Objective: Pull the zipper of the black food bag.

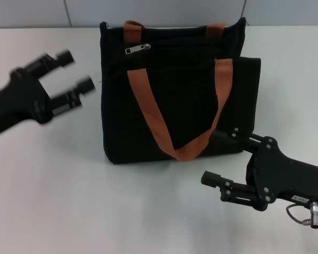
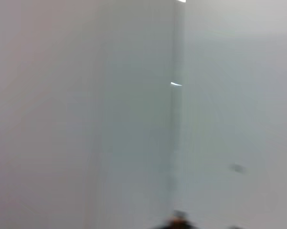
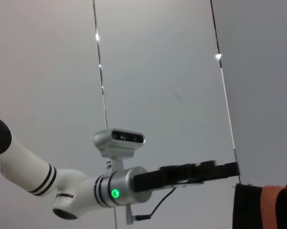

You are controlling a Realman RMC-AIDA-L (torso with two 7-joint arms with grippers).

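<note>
The black food bag lies on the white table with its orange-brown strap handles across the front; one corner of it shows in the right wrist view. The silver-grey zipper pull sits near the bag's top left. My left gripper is open, in the air to the left of the bag, fingers pointing toward its top left corner; it also shows in the right wrist view. My right gripper is open, low at the bag's front right corner.
The white table runs around the bag. A grey panelled wall stands behind it. The left wrist view shows blurred grey wall and a bit of the bag at the bottom edge.
</note>
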